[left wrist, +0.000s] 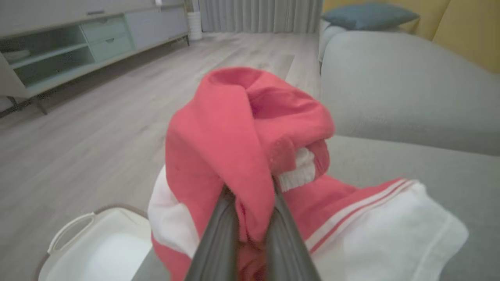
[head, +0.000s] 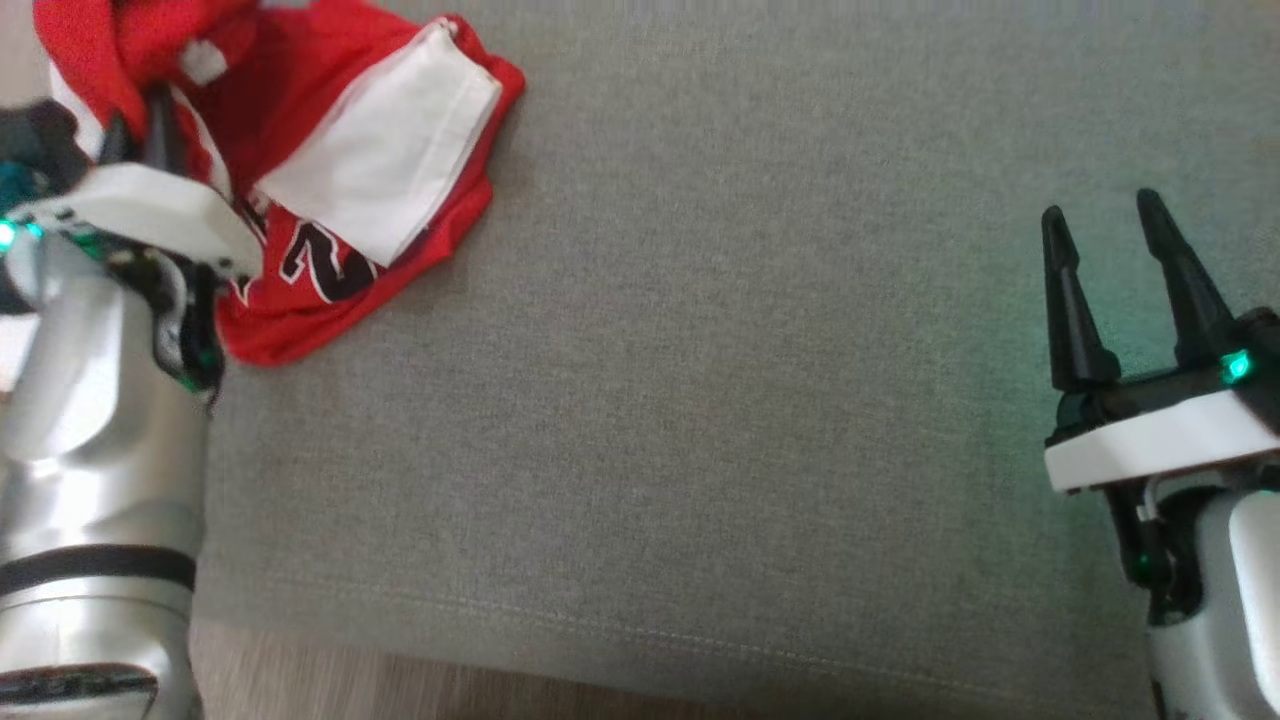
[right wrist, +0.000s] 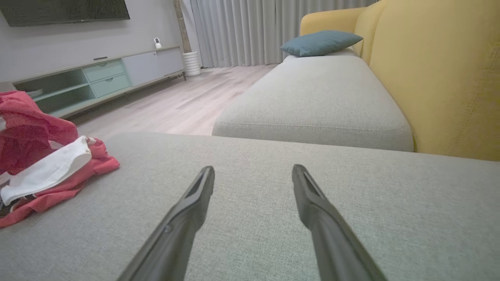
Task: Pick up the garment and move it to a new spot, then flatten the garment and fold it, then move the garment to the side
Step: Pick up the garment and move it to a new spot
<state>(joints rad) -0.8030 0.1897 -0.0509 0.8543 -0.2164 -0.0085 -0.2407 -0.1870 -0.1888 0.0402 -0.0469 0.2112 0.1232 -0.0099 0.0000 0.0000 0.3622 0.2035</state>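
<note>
A grey seat (head: 700, 420) took up most of the head view. Its woven cloth was flat and finely flecked, with a stitched seam running near the front edge. Below that edge lay a pale wood-plank floor (left wrist: 90, 128).

The right wrist view took in the room. A grey cushion (right wrist: 312, 97) with rounded corners sat beyond the seat against a yellow sofa back (right wrist: 449, 78), and a blue-green pillow (right wrist: 320, 42) lay at its far end. Pleated grey curtains (right wrist: 242, 31) hung behind. A long low cabinet (right wrist: 97, 78) with pale green drawers and open shelves stood along the wall under a dark screen (right wrist: 66, 9). In the left wrist view, a white tub (left wrist: 97, 249) with a loop handle and rounded corners stood on the floor just beside the seat.

The garment (head: 340, 160) lay at the seat's far left. It was a red mesh jersey with white panels, red-and-white striped trim, a ribbed white band and a white-edged black numeral partly hidden by a fold. It was crumpled, with 1 part bunched up off the seat.

The left gripper (left wrist: 250, 187) was pinched nearly closed on a fold of the red cloth, which rose in a soft hood above its 2 dark fingers. The right gripper (head: 1100, 205) hovered over bare seat at the right, well apart from the garment. Its 2 tapered fingers were spread wide and held nothing.
</note>
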